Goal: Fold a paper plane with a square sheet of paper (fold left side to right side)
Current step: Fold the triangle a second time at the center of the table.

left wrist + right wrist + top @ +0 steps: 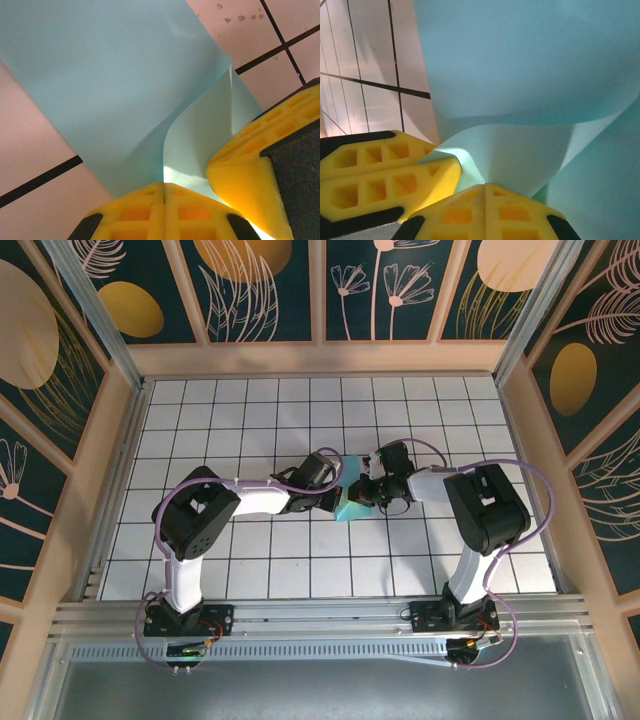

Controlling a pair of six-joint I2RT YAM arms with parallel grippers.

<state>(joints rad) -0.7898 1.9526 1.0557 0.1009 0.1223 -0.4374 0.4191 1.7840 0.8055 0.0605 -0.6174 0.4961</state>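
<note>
Centrally, on the white gridded tabletop point(250, 420), the two arms were shown meeting over the turquoise paper point(351, 506). The left end effector point(164, 192) was closed tight, with a curled edge of the paper apparently pinched at the seam of its yellow fingers. The right end effector point(485, 192) was closed likewise on a neighbouring part of the same lifted edge, just beside the left one. The rest of the paper appeared to be lying flat on the tabletop under a raised, bowed flap. The fold of the left side over to the right was judged to be in hand, with no crease pressed yet. For a clean result, the lifted edge would best be carried across by both end effectors together, level and lightly taut, and laid exactly on the opposite edge. Corners should be matched before release, and the bend flattened only afterwards. An uneven pull could skew the crease or drag the paper.
</note>
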